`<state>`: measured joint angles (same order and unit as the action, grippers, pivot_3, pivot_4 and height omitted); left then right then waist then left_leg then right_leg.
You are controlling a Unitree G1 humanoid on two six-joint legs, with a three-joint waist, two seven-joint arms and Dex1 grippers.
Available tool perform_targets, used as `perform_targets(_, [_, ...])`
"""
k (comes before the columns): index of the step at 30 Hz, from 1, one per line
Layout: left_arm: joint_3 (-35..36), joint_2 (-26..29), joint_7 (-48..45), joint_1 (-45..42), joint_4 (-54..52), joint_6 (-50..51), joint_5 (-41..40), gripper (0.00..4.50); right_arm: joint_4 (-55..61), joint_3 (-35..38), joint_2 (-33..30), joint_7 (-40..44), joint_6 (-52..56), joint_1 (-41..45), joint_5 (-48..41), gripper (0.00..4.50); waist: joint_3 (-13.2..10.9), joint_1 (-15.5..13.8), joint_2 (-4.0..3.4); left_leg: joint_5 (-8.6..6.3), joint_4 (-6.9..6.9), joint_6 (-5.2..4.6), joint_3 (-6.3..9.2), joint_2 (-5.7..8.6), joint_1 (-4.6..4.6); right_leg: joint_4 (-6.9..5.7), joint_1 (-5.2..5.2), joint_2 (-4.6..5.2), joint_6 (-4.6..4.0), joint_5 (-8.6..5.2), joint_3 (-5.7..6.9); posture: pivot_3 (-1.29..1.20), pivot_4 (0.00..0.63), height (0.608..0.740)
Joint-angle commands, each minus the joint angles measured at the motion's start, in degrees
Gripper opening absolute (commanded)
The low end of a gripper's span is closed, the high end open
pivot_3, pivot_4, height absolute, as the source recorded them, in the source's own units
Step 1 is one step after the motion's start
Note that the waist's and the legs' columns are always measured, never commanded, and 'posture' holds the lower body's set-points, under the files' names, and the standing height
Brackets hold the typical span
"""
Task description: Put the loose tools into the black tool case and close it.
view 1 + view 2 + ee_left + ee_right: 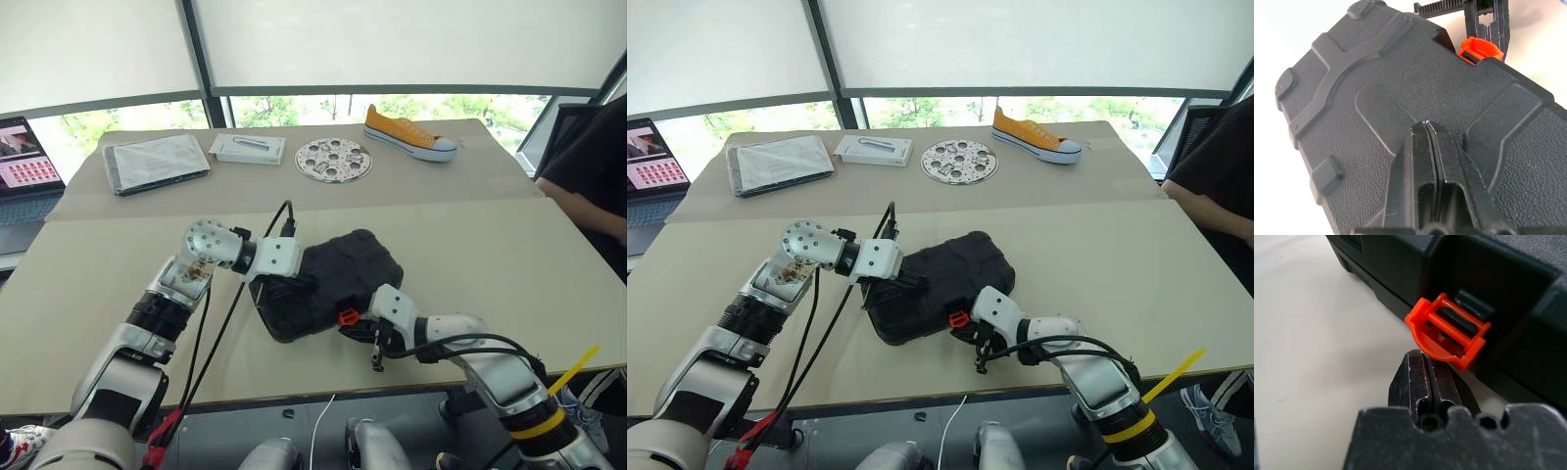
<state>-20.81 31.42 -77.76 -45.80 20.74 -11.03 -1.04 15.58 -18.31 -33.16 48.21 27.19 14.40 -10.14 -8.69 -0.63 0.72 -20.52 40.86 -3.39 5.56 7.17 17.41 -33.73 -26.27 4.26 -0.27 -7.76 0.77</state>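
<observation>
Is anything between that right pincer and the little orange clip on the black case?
Nothing visible. The shut right pincer sits right below the small orange plastic latch of the closed black plastic tool case, with no bare table between them.

Along the top of the frame, on the worktop (509, 245), lie a grey slab (155, 162), a white box (248, 149) and a round perforated disc (333, 160). An orange sneaker (409, 133) sits at upper right, and an open laptop (24, 171) at the left edge.

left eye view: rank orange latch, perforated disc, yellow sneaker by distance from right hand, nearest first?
From the right hand, shut, at the table's near edge:
1. Orange latch on the black tool case, just beside the fingertips.
2. Perforated disc, far across the table, roughly centre.
3. Yellow sneaker, at the far edge, to the right of the disc.
</observation>
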Motion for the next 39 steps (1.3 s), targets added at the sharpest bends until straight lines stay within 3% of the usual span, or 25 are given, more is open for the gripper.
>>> perform_targets(1, [-3.39, 0.56, -1.19, 1.84, 1.81, -1.07, 3.89, 0.07, 5.80, 5.09, 0.10, -0.80, -0.88, 2.18, -2.24, 0.00, 0.00, 0.02, 0.00, 0.00, 0.00, 0.00, 0.00, 0.00, 0.00, 0.00, 0.00, 0.00, 0.00, 0.00, 0.00, 0.00, 0.150, 0.737])
perform_targets(14, [-3.62, 0.45, -1.25, 3.02, 1.38, -2.00, 4.57, 0.07, 4.12, 6.32, -0.18, -0.87, -1.10, 5.14, -1.03, 0.00, 0.00, 0.76, -0.01, 0.00, -0.03, 0.01, -0.01, -0.08, -0.01, -0.02, -0.03, -0.06, 0.00, 0.00, -0.03, 0.00, 0.150, 0.737])
perform_targets(20, [-1.61, 1.88, -1.21, 4.19, 0.25, 0.95, 2.97, 0.07, 7.78, 9.86, -2.12, 1.63, 2.03, 3.00, -5.73, 0.00, 0.00, 0.88, -0.01, 0.00, -0.05, 0.01, -0.01, -0.08, -0.02, -0.01, -0.03, -0.06, 0.00, 0.00, -0.03, 0.00, 0.150, 0.737])
perform_targets(22, [1.55, 3.30, -0.82, 4.97, -1.03, 5.05, 0.32, 0.58, 11.47, 13.98, -5.63, 5.47, 4.82, 0.58, -11.03, 0.00, 0.00, 0.81, -0.08, 0.00, -0.09, 0.01, -0.01, -0.07, -0.01, 0.00, -0.05, -0.06, 0.00, 0.00, -0.04, 0.00, 0.150, 0.737])
perform_targets(23, [2.57, 3.78, -0.57, 5.28, -1.59, 6.58, -0.45, 0.82, 12.58, 15.27, -6.90, 6.63, 5.72, -0.14, -12.77, 0.59, 0.01, 0.78, -0.08, 0.00, -0.12, 0.00, -0.01, -0.06, -0.01, 0.01, -0.05, -0.05, 0.00, -0.01, -0.03, 0.00, 0.150, 0.737])
perform_targets(26, [11.63, 11.93, -1.30, 11.30, -7.96, 15.69, -7.45, 1.97, 11.90, 26.45, -16.43, 15.64, 7.12, -2.97, -20.23, 1.57, -0.02, 1.55, -0.11, -0.01, -0.21, -0.02, 0.01, -0.13, -0.02, 0.14, -0.07, -0.18, -0.01, -0.01, 0.00, 0.00, 0.150, 0.737])
perform_targets(29, [20.28, 19.82, -2.83, 18.89, -17.15, 27.21, -16.78, 3.04, 7.63, 33.05, -23.08, 22.15, 7.39, -3.74, -24.34, 2.57, -0.08, 2.22, -0.14, -0.08, -0.39, -0.04, 0.00, -0.12, -0.12, 0.13, -0.27, -0.26, -0.01, -0.01, -0.01, 0.00, 0.150, 0.737])
perform_targets(33, [34.14, 27.36, -1.41, 29.26, -26.41, 41.87, -27.36, 4.49, -0.94, 37.20, -28.65, 27.89, 4.79, -2.08, -24.81, 3.95, -0.48, 1.73, -0.05, -0.09, -0.59, -0.02, 0.00, -0.15, -0.11, 0.19, -0.36, -0.29, -0.04, -0.03, 0.00, 0.00, 0.150, 0.737])
perform_targets(34, [37.17, 28.27, -0.75, 31.53, -27.65, 44.28, -29.02, 4.50, -3.05, 37.42, -29.38, 28.79, 3.91, -1.35, -24.57, 4.30, -0.55, 1.55, -0.03, -0.09, -0.59, -0.02, 0.00, -0.15, -0.08, 0.18, -0.40, -0.29, -0.05, -0.03, -0.01, 0.00, 0.150, 0.737])
perform_targets(39, [46.90, 28.83, 0.81, 41.35, -33.59, 47.46, -32.52, 4.50, -9.43, 36.52, -31.12, 32.67, 2.53, 0.95, -24.73, 4.30, -0.67, 0.60, -0.05, -0.11, -0.64, 0.00, 0.00, -0.08, -0.03, 0.26, -0.38, -0.14, -0.06, -0.02, 0.04, 0.00, 0.150, 0.737])
